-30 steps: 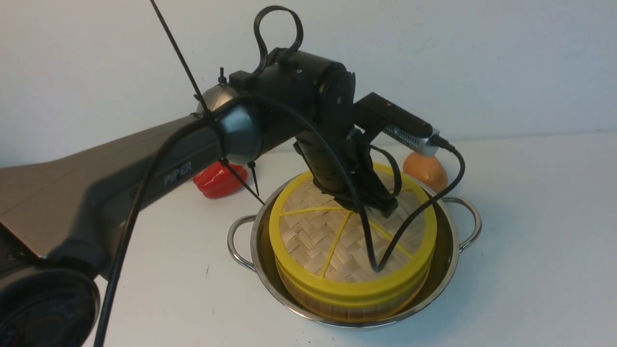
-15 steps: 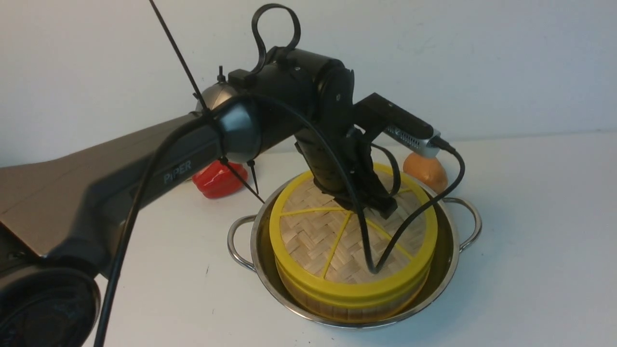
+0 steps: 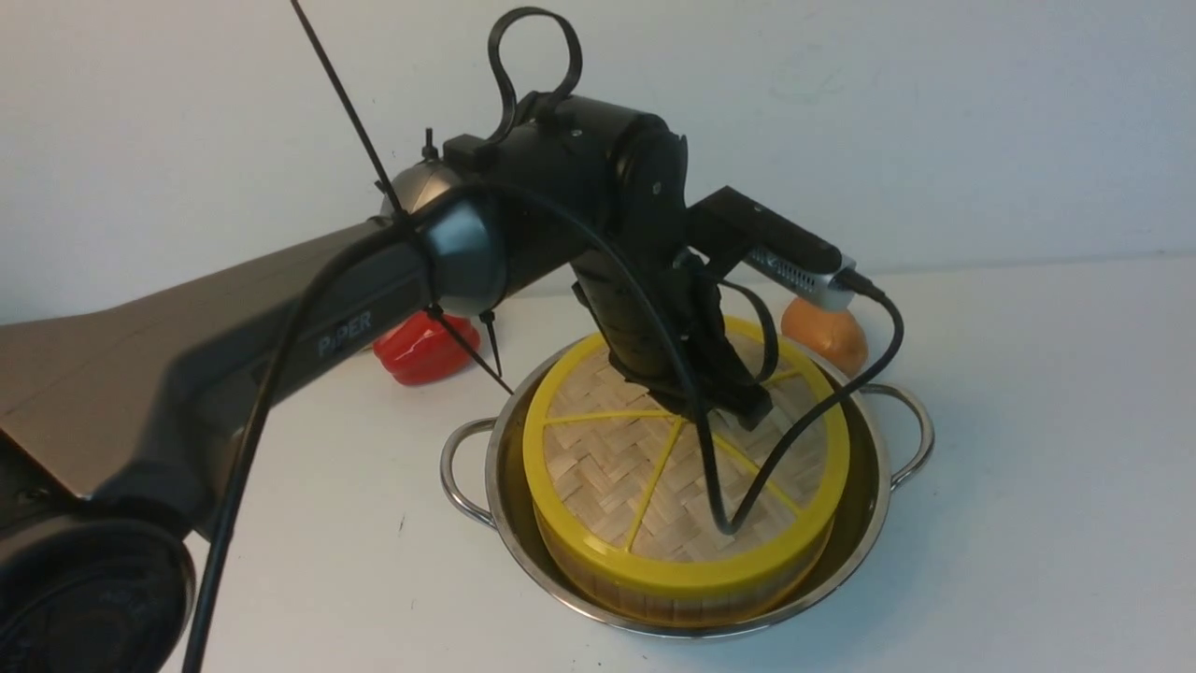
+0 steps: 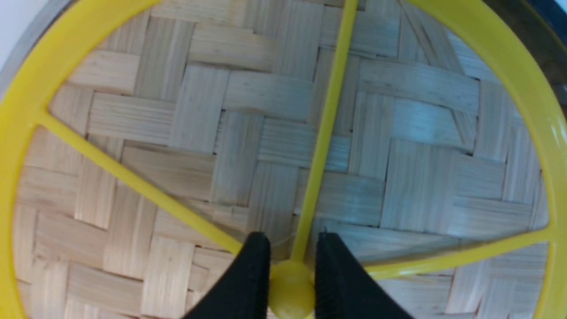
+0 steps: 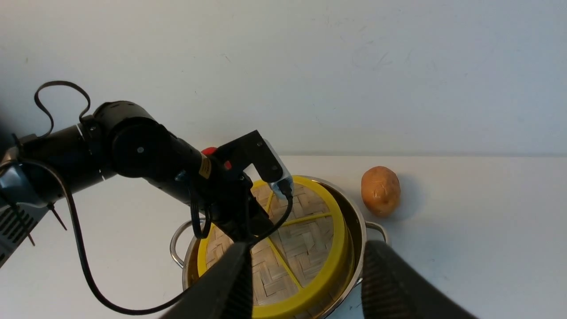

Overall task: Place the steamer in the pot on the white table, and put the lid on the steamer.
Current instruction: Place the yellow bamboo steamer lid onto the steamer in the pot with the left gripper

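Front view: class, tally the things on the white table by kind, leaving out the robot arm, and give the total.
steel pot: 1
bamboo steamer: 1
woven lid: 1
red pepper: 1
potato: 1
Total: 5

Obstacles: pot (image 3: 864,486) mid-table, left arm (image 3: 280,318) slanting over its lid (image 3: 607,467); red pepper (image 3: 420,350) and potato (image 3: 827,332) toward far edge. Passage: white table (image 3: 1046,467) bare toward right edge and near-right corner.
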`<action>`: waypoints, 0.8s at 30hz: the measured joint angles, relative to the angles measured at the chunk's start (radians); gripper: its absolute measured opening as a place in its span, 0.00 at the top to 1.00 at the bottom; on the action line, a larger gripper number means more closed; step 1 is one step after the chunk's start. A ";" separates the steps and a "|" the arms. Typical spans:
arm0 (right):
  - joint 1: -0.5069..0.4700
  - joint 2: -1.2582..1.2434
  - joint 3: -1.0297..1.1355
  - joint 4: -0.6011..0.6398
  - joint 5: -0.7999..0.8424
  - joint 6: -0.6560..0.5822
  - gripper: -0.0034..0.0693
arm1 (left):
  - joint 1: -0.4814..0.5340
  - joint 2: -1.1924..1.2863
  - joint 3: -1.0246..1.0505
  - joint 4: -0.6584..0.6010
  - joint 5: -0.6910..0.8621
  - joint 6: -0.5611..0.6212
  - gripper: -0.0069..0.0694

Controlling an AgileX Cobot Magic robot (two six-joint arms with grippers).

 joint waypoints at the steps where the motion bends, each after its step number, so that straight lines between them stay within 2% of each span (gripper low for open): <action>1: 0.000 0.000 0.000 0.000 0.000 0.000 0.48 | 0.000 0.000 0.000 0.000 0.000 0.000 0.75; 24: 0.000 0.000 0.000 0.000 0.000 0.001 0.48 | 0.000 0.000 0.001 0.030 -0.024 -0.002 0.75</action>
